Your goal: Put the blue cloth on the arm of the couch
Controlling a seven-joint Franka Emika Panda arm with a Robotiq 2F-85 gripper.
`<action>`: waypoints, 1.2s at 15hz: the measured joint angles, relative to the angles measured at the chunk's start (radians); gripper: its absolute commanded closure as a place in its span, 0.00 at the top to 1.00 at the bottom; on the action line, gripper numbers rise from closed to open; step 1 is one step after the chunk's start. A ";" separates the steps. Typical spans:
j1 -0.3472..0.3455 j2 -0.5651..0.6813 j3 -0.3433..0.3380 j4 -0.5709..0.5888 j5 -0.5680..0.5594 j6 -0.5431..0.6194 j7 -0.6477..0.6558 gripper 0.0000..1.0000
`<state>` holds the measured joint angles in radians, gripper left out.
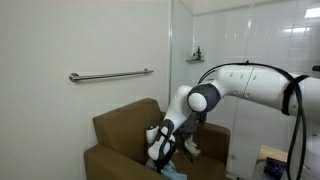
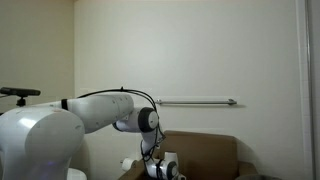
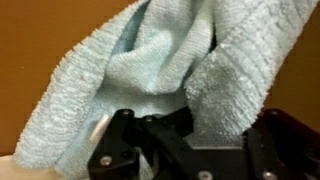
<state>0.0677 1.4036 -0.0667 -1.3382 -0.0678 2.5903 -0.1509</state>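
The blue cloth [image 3: 150, 70] hides the fingertips of the hand [image 3: 188, 122].

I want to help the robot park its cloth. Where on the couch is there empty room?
The near couch arm is bare along its top. The top of the back, under the rail, is bare too. The middle is crowded: the gripper hangs there, shut on the cloth.

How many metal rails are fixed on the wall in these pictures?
1. The metal rail runs horizontally on the wall above the brown couch, in both exterior views. The robot arm covers part of the wall, so another could be hidden.
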 measured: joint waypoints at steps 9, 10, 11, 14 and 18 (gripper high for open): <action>0.035 -0.261 -0.017 -0.195 -0.041 -0.086 -0.060 0.01; 0.038 -0.301 -0.017 -0.228 -0.058 -0.087 -0.060 0.00; 0.040 -0.341 -0.017 -0.261 -0.071 -0.087 -0.060 0.00; 0.040 -0.451 -0.018 -0.354 -0.094 -0.087 -0.057 0.01; 0.039 -0.573 -0.020 -0.460 -0.102 -0.103 -0.055 0.01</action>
<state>0.1071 0.8302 -0.0868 -1.7984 -0.1703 2.4878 -0.2062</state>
